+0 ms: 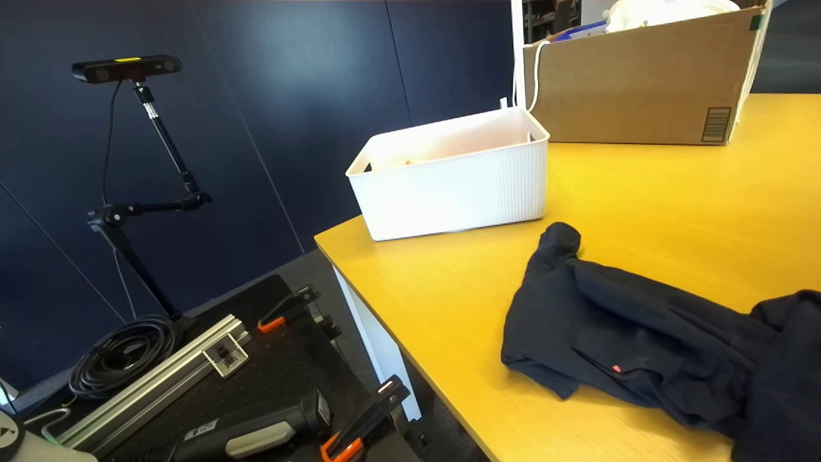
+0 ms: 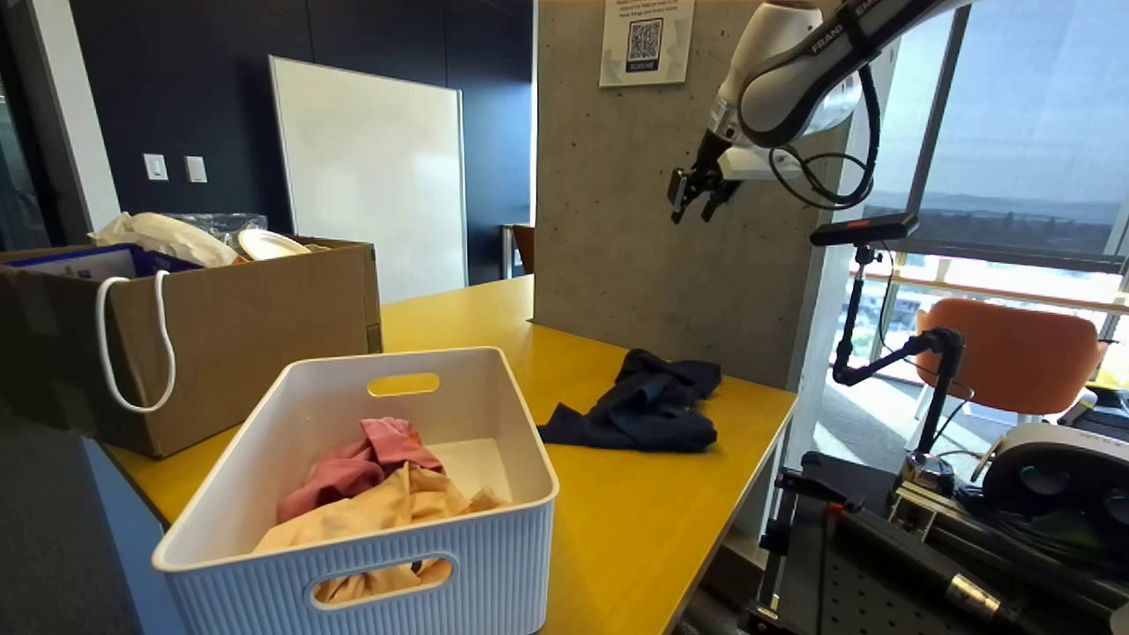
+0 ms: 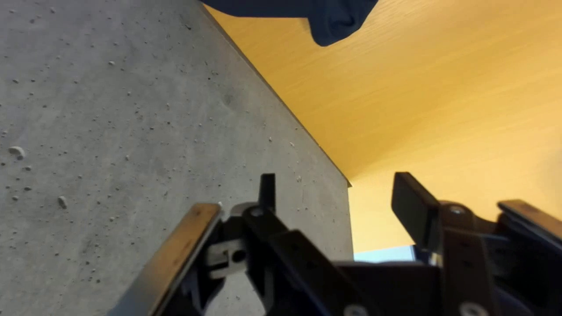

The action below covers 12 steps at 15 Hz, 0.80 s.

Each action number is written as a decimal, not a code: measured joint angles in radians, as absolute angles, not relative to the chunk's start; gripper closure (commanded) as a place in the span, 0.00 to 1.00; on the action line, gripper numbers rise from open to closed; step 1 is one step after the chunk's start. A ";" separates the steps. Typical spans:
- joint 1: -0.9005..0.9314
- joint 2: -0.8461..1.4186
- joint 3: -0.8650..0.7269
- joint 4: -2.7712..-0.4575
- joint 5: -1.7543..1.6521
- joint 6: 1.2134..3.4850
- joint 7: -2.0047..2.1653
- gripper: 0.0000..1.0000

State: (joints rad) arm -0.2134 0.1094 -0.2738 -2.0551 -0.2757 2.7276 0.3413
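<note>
Yellow wood-topped bench: we find its flat top in all three views, carrying most of what follows.
Grey concrete pillar: a rough, pitted face rising from the bench; we meet it again along one side of the wrist view.
White-and-black robot arm: enters at the upper right of an exterior view, well above the bench.
Brown cardboard box: stands on the bench, filled past its rim.
White ribbed plastic bin: upright on the bench beside the box, near the bench's edge.
Crumpled navy-blue cloth: lies on the bench, apart from the bin. Its long axis runs from a broad end facing the bin towards the pillar's foot; whether it touches the pillar we cannot tell.
Peach cloth and dusty-pink cloth: heaped loosely together inside the bin.
Black two-fingered gripper: hangs in the air, fingertips downward, jaws parted wide; we see nothing between them and nothing touched. The governing relation, as we read it: the navy-blue cloth lies below and off to one side, showing only at the wrist view's upper edge, outside the gap between the fingertips.
Red mark: a spot on the navy-blue cloth, too small for us to identify.
</note>
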 measured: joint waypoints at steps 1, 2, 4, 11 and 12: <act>-0.198 0.109 -0.262 -2.055 -0.257 2.715 0.342 0.00; -0.185 0.108 -0.244 -2.058 -0.215 2.700 0.330 0.00; -0.165 0.098 -0.198 -2.074 -0.086 2.667 0.257 0.00; -0.148 -0.044 -0.128 -2.262 0.282 2.474 -0.058 0.00; -0.151 -0.064 -0.136 -2.292 0.300 2.450 -0.068 0.00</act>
